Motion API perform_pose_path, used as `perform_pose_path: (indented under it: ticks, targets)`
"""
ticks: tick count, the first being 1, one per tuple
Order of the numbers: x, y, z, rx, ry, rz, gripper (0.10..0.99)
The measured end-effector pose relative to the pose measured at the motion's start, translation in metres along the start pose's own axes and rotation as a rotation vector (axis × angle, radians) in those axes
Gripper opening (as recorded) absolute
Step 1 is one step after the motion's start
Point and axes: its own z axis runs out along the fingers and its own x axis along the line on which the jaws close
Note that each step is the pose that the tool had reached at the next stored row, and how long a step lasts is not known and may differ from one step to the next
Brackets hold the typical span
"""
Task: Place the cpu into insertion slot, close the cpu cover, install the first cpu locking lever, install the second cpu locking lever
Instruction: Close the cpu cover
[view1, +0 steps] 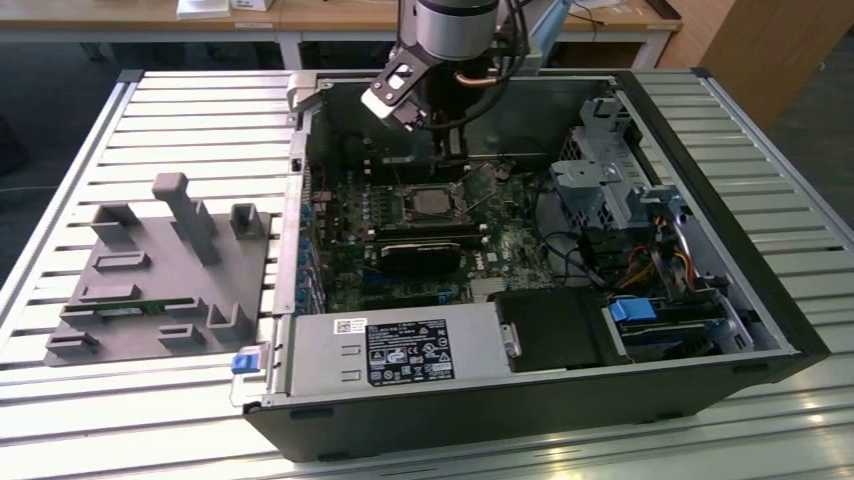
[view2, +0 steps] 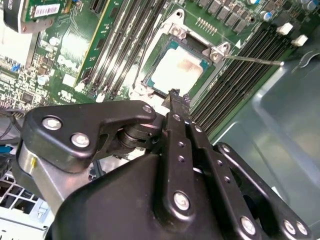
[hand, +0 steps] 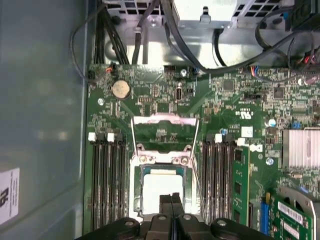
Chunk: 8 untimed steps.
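Note:
The cpu (hand: 160, 186), a small square chip with a pale tan face, lies in the insertion slot (hand: 135, 192) on the green board. It is seen again as the cpu (view2: 177, 70) and the cpu (view1: 427, 203). The cpu cover (hand: 162, 120), a thin silver frame with a window, stands flipped open beyond the slot. Two thin wire levers (hand: 132, 137) (hand: 197, 142) stick up beside it, and one lever (view2: 250, 59) juts out sideways. My gripper (hand: 171, 196) (view2: 175, 95) hovers just above the chip's near edge, shut with nothing visible between its black fingers.
Long black memory slots (hand: 107, 185) flank the socket on both sides. A finned heatsink (hand: 300, 147) and a green card (hand: 240, 185) are near. The case wall (view1: 747, 200), power supply (view1: 400, 345) and cables (hand: 150, 30) hem in the board. A grey fixture plate (view1: 160, 270) lies outside.

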Motion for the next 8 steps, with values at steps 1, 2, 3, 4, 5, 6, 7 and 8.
perform_pose_path:
  ticks: [1, 2, 3, 4, 5, 6, 7, 8]
  targets:
    - [0.0, 0.0016, 0.0, 0.0, 0.0, 0.0, 0.106]
    - [0.0, 0.0031, 0.0001, 0.0, 0.0, 0.0, 0.106]
    - [0.0, 0.0047, 0.0001, 0.0, 0.0, 0.0, 0.106]
    - [0.0, 0.0064, 0.0002, 0.0, 0.0, 0.0, 0.106]
    - [0.0, 0.008, 0.0002, 0.0, -0.0001, 0.0, 0.106]
    - [-0.0001, 0.0094, 0.0002, 0.0, 0.0, 0.0, 0.106]
    - [-0.0001, 0.0102, 0.0003, 0.0, 0.0, 0.0, 0.106]
    - [-0.0001, 0.0104, 0.0003, 0.0, 0.0, 0.0, 0.106]
